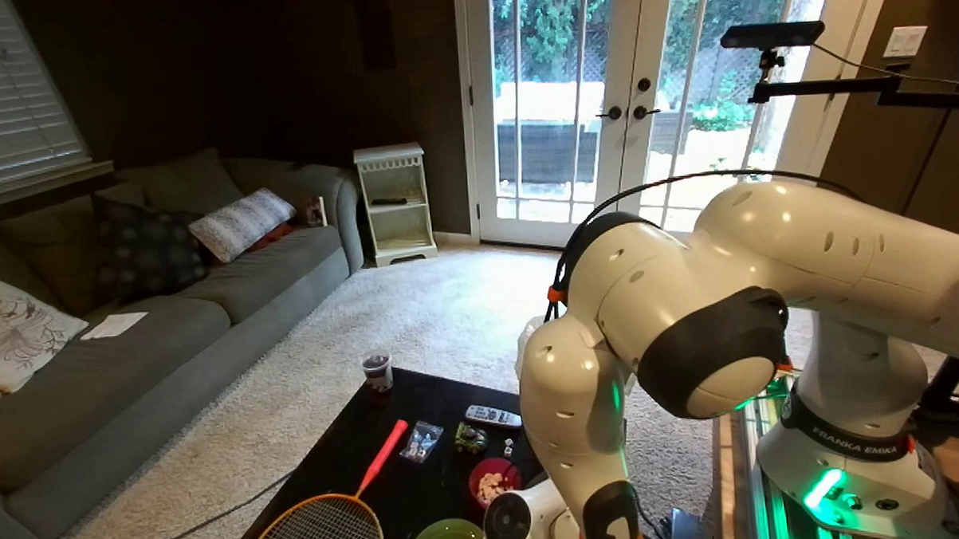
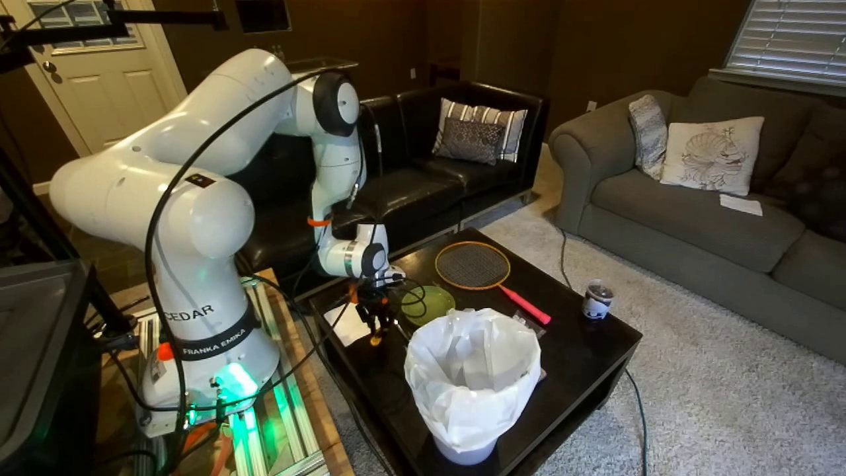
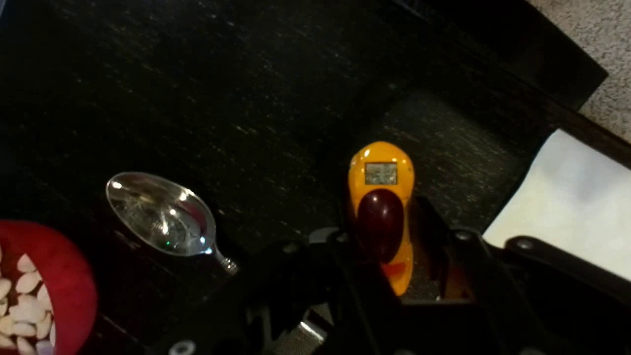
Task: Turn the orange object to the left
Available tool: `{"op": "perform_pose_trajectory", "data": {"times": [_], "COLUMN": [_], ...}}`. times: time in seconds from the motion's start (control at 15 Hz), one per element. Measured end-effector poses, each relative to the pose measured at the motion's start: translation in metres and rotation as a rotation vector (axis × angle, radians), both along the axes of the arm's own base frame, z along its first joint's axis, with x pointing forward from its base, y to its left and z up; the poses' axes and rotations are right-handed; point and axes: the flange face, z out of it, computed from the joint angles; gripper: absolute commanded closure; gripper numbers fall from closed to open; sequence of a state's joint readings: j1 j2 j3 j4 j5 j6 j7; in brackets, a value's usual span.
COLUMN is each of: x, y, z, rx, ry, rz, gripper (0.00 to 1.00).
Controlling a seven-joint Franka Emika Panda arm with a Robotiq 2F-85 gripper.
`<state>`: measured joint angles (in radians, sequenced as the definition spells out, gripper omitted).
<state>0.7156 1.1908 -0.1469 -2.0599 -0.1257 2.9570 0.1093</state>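
In the wrist view, the orange object (image 3: 382, 219) lies inside the gripper (image 3: 384, 222), which stands narrowly astride it; whether it pinches, I can't tell. Likely best: secure it squarely, then twist left slowly, clear of the spoon (image 3: 165, 217)

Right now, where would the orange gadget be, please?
In the wrist view, the orange gadget is right of centre, with the spoon to its left and white paper to its right.

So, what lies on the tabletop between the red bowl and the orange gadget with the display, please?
A shiny metal spoon lies there, as the wrist view shows.
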Motion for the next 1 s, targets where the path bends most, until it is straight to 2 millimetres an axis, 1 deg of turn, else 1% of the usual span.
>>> {"op": "perform_pose_trajectory", "data": {"times": [0.2,0.4,0.67,1.0], "x": [0.001,-0.001,-0.005,-0.01], "y": [0.006,0.011,0.012,0.011], "z": [0.003,0.002,0.001,-0.004], "rx": [-0.002,0.01,0.013,0.033], "ry": [-0.029,-0.033,-0.004,0.032], "rz": [0.129,0.219,0.309,0.467], "gripper": [0.92,0.92,0.92,0.92]}}
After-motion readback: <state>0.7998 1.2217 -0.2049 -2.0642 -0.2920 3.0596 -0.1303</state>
